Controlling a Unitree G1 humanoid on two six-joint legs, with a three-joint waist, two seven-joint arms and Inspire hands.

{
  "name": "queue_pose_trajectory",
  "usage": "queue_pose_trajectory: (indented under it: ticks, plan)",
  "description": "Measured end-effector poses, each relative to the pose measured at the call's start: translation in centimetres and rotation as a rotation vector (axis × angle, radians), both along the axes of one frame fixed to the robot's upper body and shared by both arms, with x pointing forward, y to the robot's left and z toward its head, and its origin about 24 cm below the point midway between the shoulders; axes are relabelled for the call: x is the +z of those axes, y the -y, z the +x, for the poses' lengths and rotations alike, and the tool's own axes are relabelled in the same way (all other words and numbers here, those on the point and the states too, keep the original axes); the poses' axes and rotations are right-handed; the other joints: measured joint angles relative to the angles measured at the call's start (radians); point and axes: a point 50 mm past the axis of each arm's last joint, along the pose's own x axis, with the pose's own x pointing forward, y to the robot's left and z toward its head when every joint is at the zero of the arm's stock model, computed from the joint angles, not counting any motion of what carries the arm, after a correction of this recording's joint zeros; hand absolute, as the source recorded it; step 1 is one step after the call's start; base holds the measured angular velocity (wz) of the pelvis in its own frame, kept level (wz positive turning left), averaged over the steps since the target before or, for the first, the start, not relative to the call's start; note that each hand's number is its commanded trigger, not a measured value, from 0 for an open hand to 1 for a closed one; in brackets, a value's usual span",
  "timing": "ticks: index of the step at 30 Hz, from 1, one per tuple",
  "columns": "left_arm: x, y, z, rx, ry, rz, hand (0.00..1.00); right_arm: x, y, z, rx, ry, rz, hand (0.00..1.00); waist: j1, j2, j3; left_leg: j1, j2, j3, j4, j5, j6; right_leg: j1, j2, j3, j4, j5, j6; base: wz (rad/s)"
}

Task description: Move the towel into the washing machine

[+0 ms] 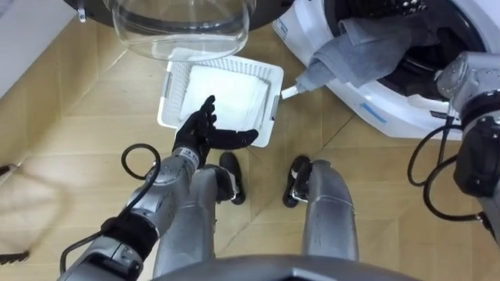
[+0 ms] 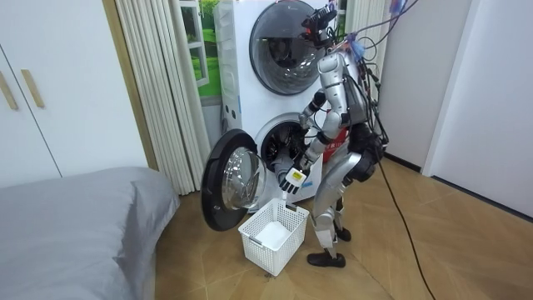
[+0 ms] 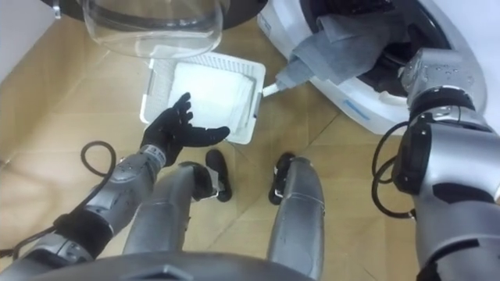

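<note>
Wooden floor before washing machine. Grey towel is draped over the drum rim, half in. Right hand is sunk inside, grip cannot be told. Left hand is spread wide above basket. Next, likely: hanging end pushed in.

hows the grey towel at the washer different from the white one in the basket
The grey towel is dark grey, the white towel bright white. The grey towel hangs rumpled over the washing machine's open rim, partly inside the drum; the white towel lies folded flat in the basket. Both are plain cloth with no pattern.
</note>
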Motion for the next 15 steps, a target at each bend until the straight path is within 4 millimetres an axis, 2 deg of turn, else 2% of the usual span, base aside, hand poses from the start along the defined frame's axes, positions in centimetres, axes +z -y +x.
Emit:
queue_pose_trajectory:
  ticks: [5,8,9,11,13,14,15]
  plan:
    - [-0.8,-0.8,-0.5,-0.020,-0.027,0.043,0.00,-2.4,1.1,-2.4,-0.031,-0.036,-0.035,0.00,0.034,0.004,-0.0003,0.071,-0.002,0.000,-0.047,0.001,-0.002,0.080,0.009,-0.013,-0.055,0.006,0.010,0.00]
    - [-2.1,-2.1,-1.6,-0.008,-0.087,0.107,0.00,-4.8,1.6,-4.9,-0.031,-0.083,-0.056,0.00,0.034,0.016,-0.0067,0.121,0.001,-0.010,-0.075,0.003,-0.005,0.148,0.025,-0.035,-0.109,0.013,0.019,0.05]
    - [-2.8,-2.9,-2.3,0.000,-0.118,0.142,0.00,-5.9,1.6,-6.1,-0.028,-0.104,-0.063,0.00,0.034,0.023,-0.0119,0.146,0.000,-0.017,-0.095,0.005,-0.008,0.181,0.033,-0.037,-0.136,0.019,0.024,0.00]
    - [-3.8,-4.5,-3.5,0.015,-0.174,0.202,0.00,-8.1,1.3,-8.2,-0.005,-0.158,-0.078,0.00,0.039,0.026,-0.0138,0.201,0.001,-0.016,-0.133,0.009,-0.015,0.238,0.048,-0.038,-0.184,0.028,0.026,-0.09]
    - [-5.1,-6.9,-5.8,0.066,-0.262,0.272,0.00,-11.0,1.0,-12.2,0.104,-0.293,-0.186,0.00,0.051,0.033,-0.0229,0.280,0.009,-0.017,-0.193,0.014,-0.026,0.319,0.073,-0.048,-0.265,0.048,0.028,-0.15]
    - [-5.4,-7.5,-6.6,0.080,-0.283,0.284,0.00,-11.7,1.1,-13.5,0.135,-0.335,-0.222,0.00,0.054,0.037,-0.0265,0.295,0.012,-0.017,-0.206,0.014,-0.030,0.341,0.082,-0.049,-0.287,0.055,0.028,-0.19]
    - [-6.0,-8.7,-8.1,0.114,-0.332,0.308,0.00,-13.0,1.4,-16.3,0.202,-0.431,-0.285,0.00,0.061,0.045,-0.0317,0.333,0.018,-0.018,-0.232,0.015,-0.036,0.389,0.100,-0.052,-0.338,0.070,0.029,-0.17]
